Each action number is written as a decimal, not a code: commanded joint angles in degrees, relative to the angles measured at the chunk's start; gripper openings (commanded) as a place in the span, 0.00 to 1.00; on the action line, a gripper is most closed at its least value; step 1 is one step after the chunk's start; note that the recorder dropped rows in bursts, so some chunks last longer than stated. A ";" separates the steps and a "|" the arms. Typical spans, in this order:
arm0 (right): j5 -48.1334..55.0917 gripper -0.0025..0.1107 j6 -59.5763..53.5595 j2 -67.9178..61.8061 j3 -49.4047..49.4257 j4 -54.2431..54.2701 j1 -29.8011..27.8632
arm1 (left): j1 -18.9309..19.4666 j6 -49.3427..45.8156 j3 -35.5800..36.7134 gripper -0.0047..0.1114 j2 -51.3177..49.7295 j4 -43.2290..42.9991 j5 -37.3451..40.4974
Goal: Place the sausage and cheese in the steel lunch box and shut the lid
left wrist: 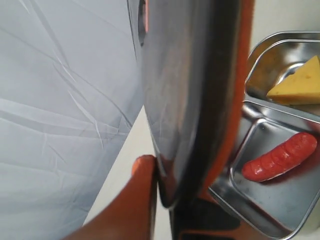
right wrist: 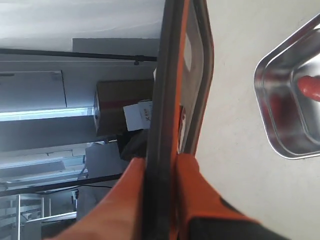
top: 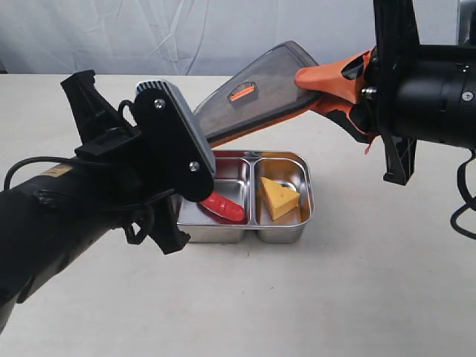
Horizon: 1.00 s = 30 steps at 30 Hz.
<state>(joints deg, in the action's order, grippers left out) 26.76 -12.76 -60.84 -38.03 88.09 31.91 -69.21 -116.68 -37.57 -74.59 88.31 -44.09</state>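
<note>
While the left arm's black wrist mount (top: pixel 175 137) hides the steel lunch box's (top: pixel 306 195) left corner in the exterior view, the rest shows: shiny rectangular tray, rounded corners, two compartments, on a pale matte table (top: pixel 372 290) before a creased white cloth backdrop (top: pixel 149 37). Sausage (top: pixel 223 208), glossy red and ridged, lies in the left compartment; cheese (top: pixel 279 198), a yellow wedge, in the right. Lid (top: pixel 268 93), dark translucent plastic with orange seal rim, hangs tilted over the box, right end high. Right gripper (top: pixel 309 80): orange fingers (right wrist: pixel 125 200) pinching the raised end. Left gripper (left wrist: pixel 162 195): fingers pinching the low end
</note>
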 commanded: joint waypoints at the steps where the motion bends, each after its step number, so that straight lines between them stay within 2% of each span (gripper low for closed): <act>1: 4.90 0.01 -3.98 -0.22 -0.36 -8.63 0.18 | -0.02 0.61 -0.41 0.04 0.52 0.69 5.38; 4: 4.37 0.01 -3.98 -0.22 -0.36 -14.15 0.18 | -0.02 0.74 -0.41 0.04 0.52 1.76 7.55; 8: 4.23 0.01 -3.98 -0.72 -0.36 -14.49 0.18 | -0.02 0.74 -0.41 0.07 0.52 2.42 10.27; 10: 4.23 0.01 -4.23 -0.95 -0.36 -14.49 0.18 | -0.02 0.74 -0.41 0.19 0.52 2.42 11.12; 13: 4.23 0.01 -4.90 -0.93 -0.36 -14.49 0.18 | -0.02 0.74 -0.41 0.42 0.52 3.14 11.01; 15: 4.23 0.01 -5.71 -0.93 -0.36 -14.49 0.18 | -0.02 0.74 -0.41 0.47 0.52 4.42 10.80; 23: 2.55 0.01 -7.04 -0.93 -0.36 -14.71 0.18 | -0.02 0.63 -0.41 0.49 0.52 8.10 10.69; 26: 0.50 0.01 -7.18 -0.93 -0.36 -16.19 0.18 | -0.02 -3.15 -0.41 0.49 0.52 11.63 10.69; 30: -0.47 0.01 -7.18 -0.93 -0.36 -17.51 0.18 | -0.02 -5.20 0.77 0.49 0.52 11.63 10.69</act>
<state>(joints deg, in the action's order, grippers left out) 27.21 -18.47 -61.58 -38.52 72.85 32.01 -69.13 -120.06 -37.36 -74.59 99.44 -33.35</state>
